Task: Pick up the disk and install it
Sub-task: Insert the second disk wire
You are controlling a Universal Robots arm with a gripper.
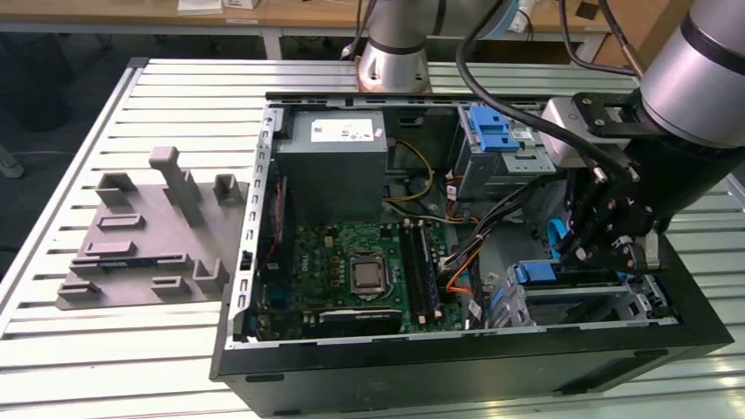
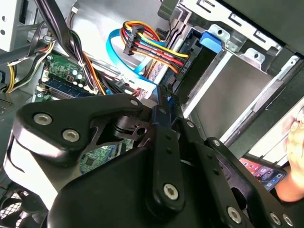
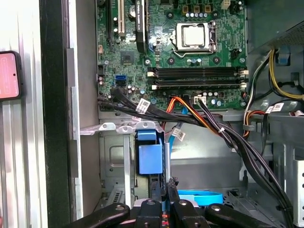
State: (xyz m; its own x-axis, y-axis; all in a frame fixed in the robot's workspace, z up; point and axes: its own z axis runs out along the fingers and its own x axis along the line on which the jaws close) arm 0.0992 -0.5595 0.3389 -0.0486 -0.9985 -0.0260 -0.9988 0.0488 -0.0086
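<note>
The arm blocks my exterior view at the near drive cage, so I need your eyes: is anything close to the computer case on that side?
Observer: Yes. The second wrist view shows a person's hand just outside the case.
Operator: Anything lying there?
Observer: A phone, screen up, lies by that hand.
Operator: Any cables at the cage?
Observer: A red, yellow and black wire bundle with a black plug hangs right by the drive cage.
</note>
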